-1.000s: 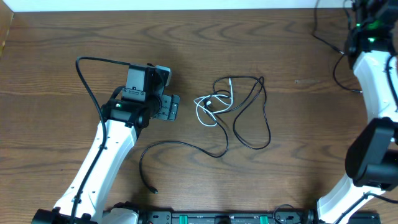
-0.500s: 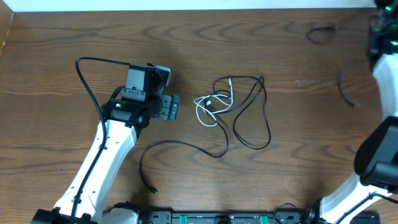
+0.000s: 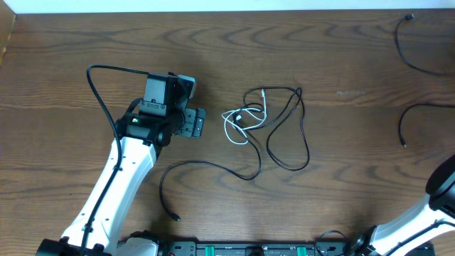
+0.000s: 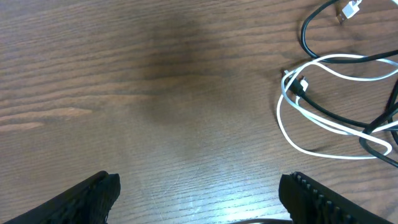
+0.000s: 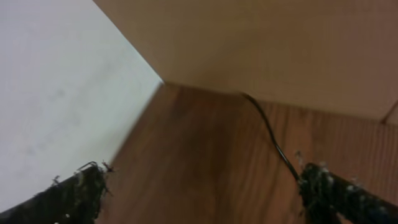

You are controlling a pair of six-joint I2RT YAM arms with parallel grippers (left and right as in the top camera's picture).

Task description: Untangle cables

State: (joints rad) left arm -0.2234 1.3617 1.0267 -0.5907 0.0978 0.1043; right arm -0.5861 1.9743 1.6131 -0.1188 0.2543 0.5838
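Spread wide at the left fingers (image 4: 93, 198), nothing between, only bare worktop (image 4: 155, 93) beneath. Toward the right of that view, loops of the white cable (image 4: 323, 134), crossed by a black cable (image 4: 373, 127).

Spread wide too at the right fingers (image 5: 78, 190), clamped on nothing. A thin black cable (image 5: 270, 134) close beside the right-hand one; touching or not, impossible to tell.

Farther out, in the overhead view: the tangle (image 3: 274, 126) at frame centre, white and black interlaced, with a black tail (image 3: 206, 164) curling off to the lower left. At the far right edge, an upper black length (image 3: 399, 46) and a lower black length (image 3: 416, 109), well apart from the tangle; one cord or two, unclear.

Judged partly done: black cord lying free at the right, centre knot not yet undone.

No containers in sight.
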